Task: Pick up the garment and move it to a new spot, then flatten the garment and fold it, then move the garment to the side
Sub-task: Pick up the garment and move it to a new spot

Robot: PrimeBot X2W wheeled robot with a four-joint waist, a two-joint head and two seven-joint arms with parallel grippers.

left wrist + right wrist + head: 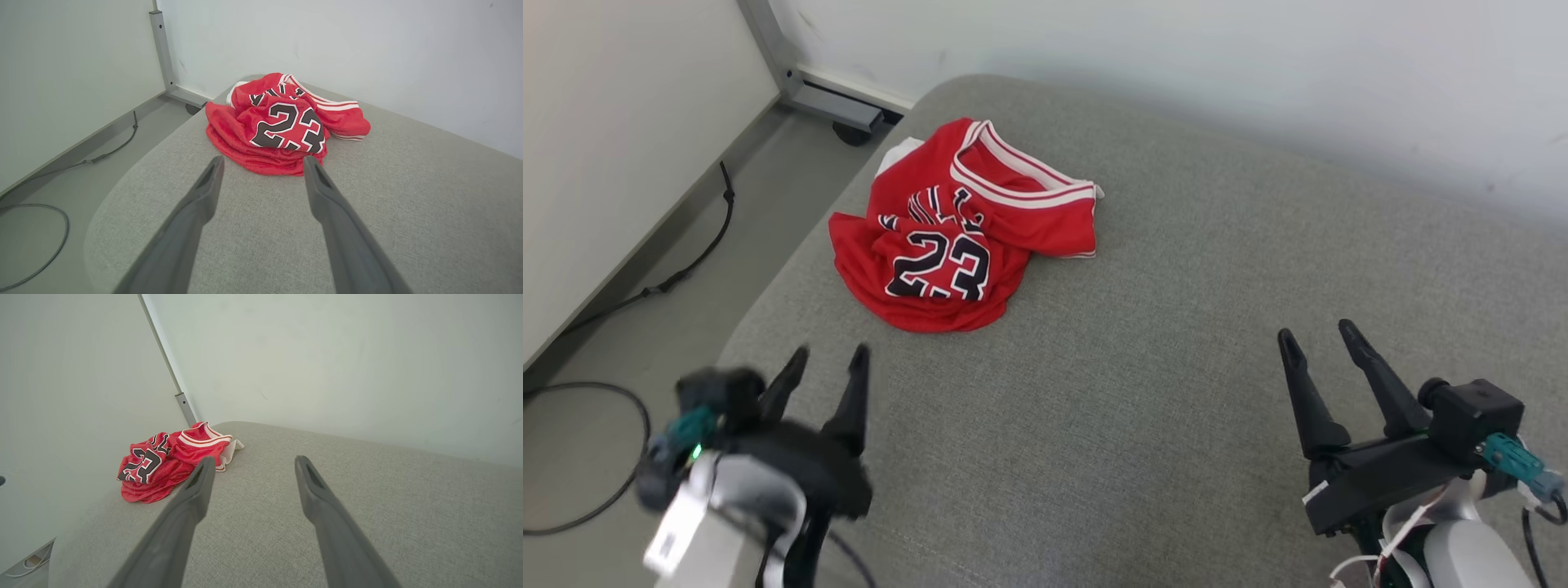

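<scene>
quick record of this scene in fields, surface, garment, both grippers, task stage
surface: grey cushion
garment: red jersey, crumpled, 23 showing, on the cushion's far left part
left gripper: fingers open, empty, short of the jersey
right gripper: fingers open, empty, far from the jersey
floor: dark cable at left
task stage: jersey not yet picked up

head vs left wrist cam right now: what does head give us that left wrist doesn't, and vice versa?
Head adds: the right gripper, open over the grey cushion. Left wrist adds: mesh weave on the red 23 jersey, more of the upright metal post. Shared: that crumpled jersey, the left gripper open short of it, the black floor cable.
</scene>
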